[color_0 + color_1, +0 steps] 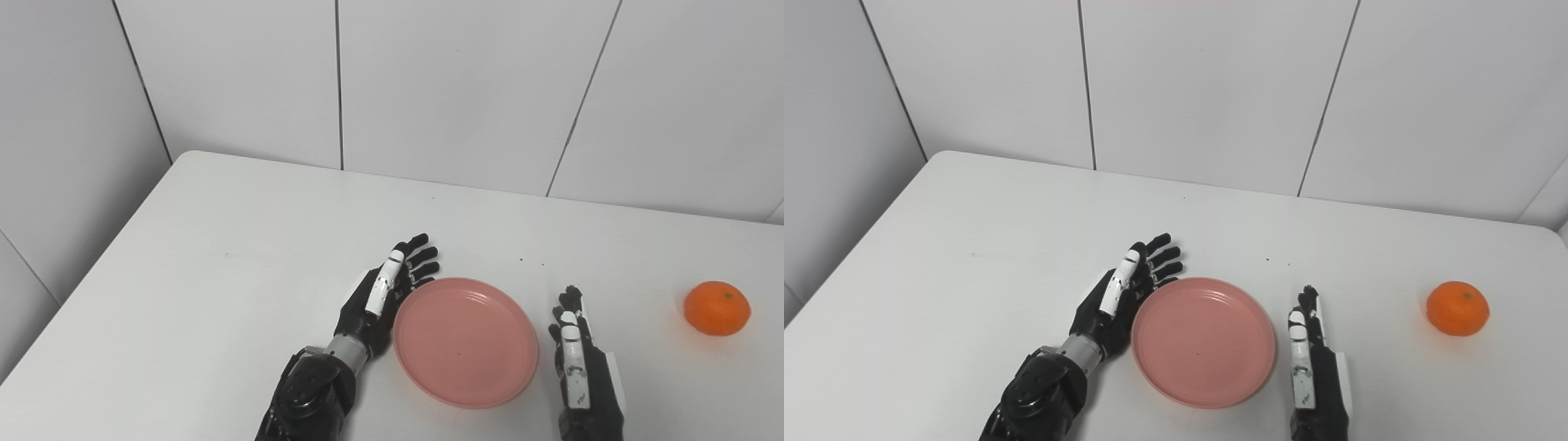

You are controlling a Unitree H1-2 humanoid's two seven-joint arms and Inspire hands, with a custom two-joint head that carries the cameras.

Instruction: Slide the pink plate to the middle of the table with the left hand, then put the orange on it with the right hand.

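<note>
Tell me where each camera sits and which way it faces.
Left eye view: on the head, looking down at the table; shows left hand beside the plate, right hand, both open.
Right eye view: head too, set slightly rightward, same downward look; both forearms enter from below.
Shared: plate between the hands, orange far right, tiled wall behind.

Both views look down and forward from head height at the near edge of the white table (245, 245), facing the tiled wall (459, 86) behind it. The two viewpoints sit side by side: relative to the pink plate (465, 342), the right eye view is offset slightly to the right, so the plate (1203, 340) appears further left there. Both views are moderately close and share nearly the whole tabletop, from its far left corner to the orange (1457, 308) right of the plate.
</note>
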